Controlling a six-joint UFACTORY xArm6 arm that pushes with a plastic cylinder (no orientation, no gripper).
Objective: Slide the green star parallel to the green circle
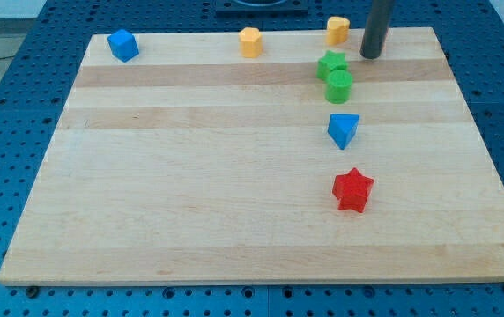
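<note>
Green star sits near the board's top edge, touching the green circle just below it. Looks light, rigid, likely to slide or spin; push a flat flank, not a point. My tip, bare rod holding nothing, stands just right of the star. Wooden board looks smooth, open leftward; yellow block above.

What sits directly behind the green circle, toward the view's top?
The green star sits right behind the green circle, apparently touching it. The circle covers the star's lower edge. My tip stands apart, upper right.
</note>
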